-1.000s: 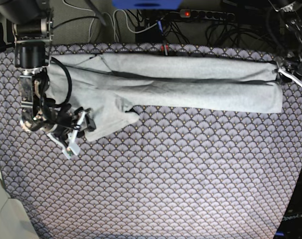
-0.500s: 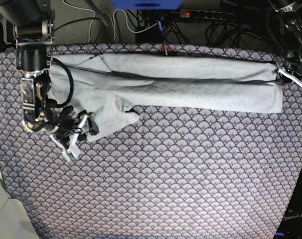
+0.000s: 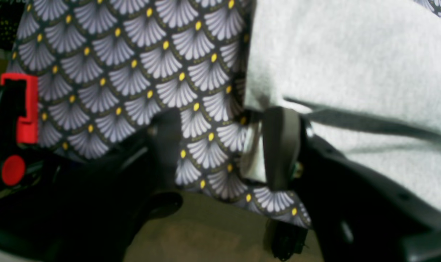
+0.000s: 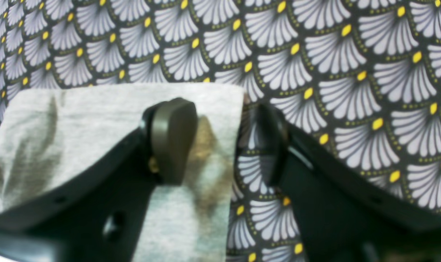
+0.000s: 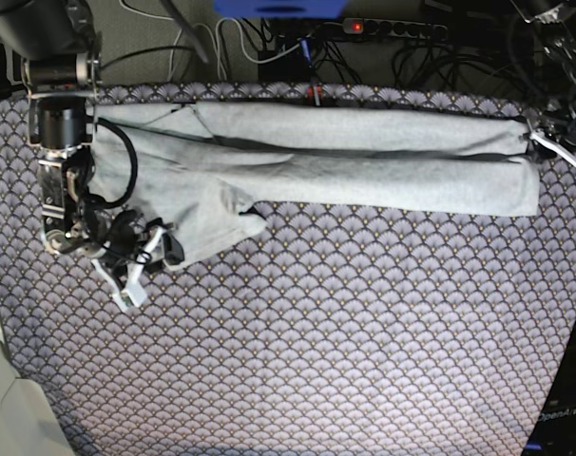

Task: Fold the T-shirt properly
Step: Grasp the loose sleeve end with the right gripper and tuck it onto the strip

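Note:
The light grey T-shirt (image 5: 364, 161) lies folded into a long band across the back of the table, one sleeve (image 5: 207, 223) hanging toward the front at the left. My right gripper (image 5: 141, 261) stands open at that sleeve's lower corner. In the right wrist view one finger (image 4: 173, 138) is over the grey T-shirt (image 4: 78, 120), the other over patterned cloth, and the fabric's edge runs between them at the right gripper (image 4: 224, 142). My left gripper (image 5: 554, 142) is at the band's right end, open (image 3: 224, 149), with the T-shirt (image 3: 351, 54) just beyond its grey pad (image 3: 282, 145).
A purple-grey fan-scale cloth (image 5: 345, 332) covers the table. A power strip (image 5: 383, 27) and cables lie behind the back edge. Red clamp parts (image 3: 23, 109) sit by the table's right edge. A pale surface (image 5: 3, 399) shows at the front left.
My right gripper has slid a little left and toward the front along the sleeve's corner. The left arm and the T-shirt have not moved.

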`<state>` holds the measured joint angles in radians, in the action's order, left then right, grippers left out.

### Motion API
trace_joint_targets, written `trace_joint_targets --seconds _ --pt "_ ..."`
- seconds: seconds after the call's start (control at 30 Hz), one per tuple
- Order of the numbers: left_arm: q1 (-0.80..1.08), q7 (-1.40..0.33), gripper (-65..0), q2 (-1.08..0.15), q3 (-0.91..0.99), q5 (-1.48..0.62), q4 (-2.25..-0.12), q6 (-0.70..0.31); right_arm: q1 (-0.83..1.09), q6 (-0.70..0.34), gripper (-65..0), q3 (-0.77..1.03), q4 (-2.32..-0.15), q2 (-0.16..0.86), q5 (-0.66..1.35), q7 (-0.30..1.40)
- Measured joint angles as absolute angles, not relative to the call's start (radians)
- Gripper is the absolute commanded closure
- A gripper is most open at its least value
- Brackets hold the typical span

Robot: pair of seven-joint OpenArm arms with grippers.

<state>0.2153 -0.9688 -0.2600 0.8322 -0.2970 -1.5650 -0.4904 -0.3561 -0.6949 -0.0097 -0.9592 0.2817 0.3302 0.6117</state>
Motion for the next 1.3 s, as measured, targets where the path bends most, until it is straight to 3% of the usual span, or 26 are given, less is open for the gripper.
trace_joint_targets --seconds 0.13,0.33,0.67,0.83,1.3 --pt "0.201 -0.968 -34.9 -0.26 0.83 -0.298 -1.565 -0.49 -0.334 -0.695 0.0 -0.009 -0.962 0.28 0.344 0.599" --pt "0.19 -0.969 -34.8 -0.259 0.83 -0.297 -1.558 -0.49 -0.322 -0.694 0.0 -0.009 -1.004 0.28 0.332 0.624" --pt "0.173 -0.97 -34.8 -0.263 0.83 -0.298 -1.557 -0.487 -0.107 -0.694 0.0 0.0 -1.514 0.282 0.341 0.765" --pt "0.176 -0.969 -34.8 -0.266 0.832 -0.296 -1.557 -0.487 0.017 -0.695 0.0 0.088 -1.684 0.283 0.323 0.823" --pt "0.171 -0.968 -34.8 -0.265 0.826 -0.297 -1.557 -0.494 0.291 -0.696 0.0 0.22 -1.944 0.28 0.339 0.808"
